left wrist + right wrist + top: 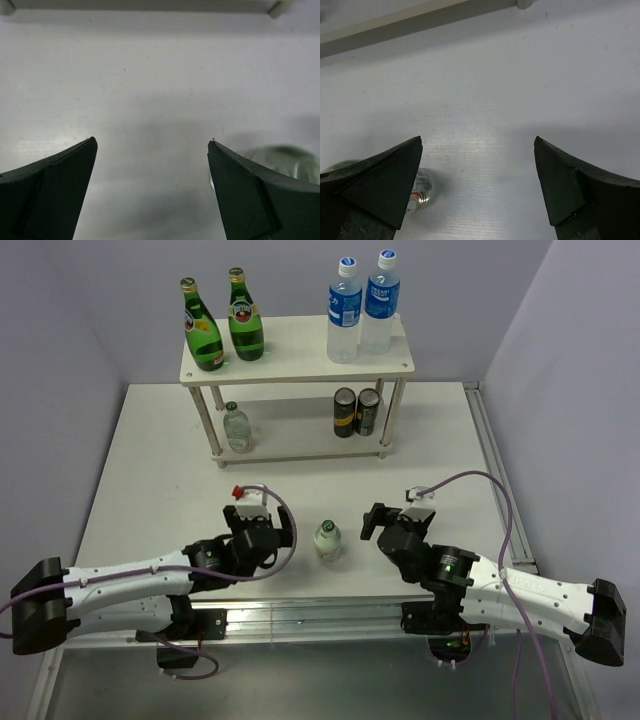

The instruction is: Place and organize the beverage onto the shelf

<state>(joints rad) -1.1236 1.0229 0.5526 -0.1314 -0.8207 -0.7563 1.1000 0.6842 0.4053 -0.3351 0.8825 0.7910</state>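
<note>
Nearest me, at 6 o'clock, a ribbed aluminium rail point(320, 615) edges the table point(150, 470), whose top is white, matte and faintly corrugated. My two white arms lie low over it, each trailing a looped lilac cable point(505, 510). My left pincer point(151, 141) stands wide apart with nothing between its black, wedge-shaped fingers point(50, 190), only bare table. My right pincer point(478, 138) is spread just as wide and grips nothing either. Between the two, at 3 o'clock of the left one and 9 o'clock of the right, a small clear bottle point(327, 540) with a green cap stands upright on the table, touching neither pincer. In my wrist views it shows only as a blurred rounded shape behind one finger. Farther off, at 12 o'clock, the shelf point(295, 350) stands by the back wall, two flat pale wooden boards on round legs. On its lower board a second small bottle point(236, 427) stands at the 9 o'clock end. Two dark cans point(356, 412) stand side by side toward 3 o'clock, with gold bands near the foot. On the upper board, two green glass bottles point(224, 332) with yellow-red labels and gold foil necks stand together at the 9 o'clock end. Two clear plastic bottles point(362, 310) with blue labels and pale caps stand together at the 3 o'clock end. Plain, smooth walls point(90, 300) of pale lilac-grey close the table in at 9, 12 and 3 o'clock.
</note>
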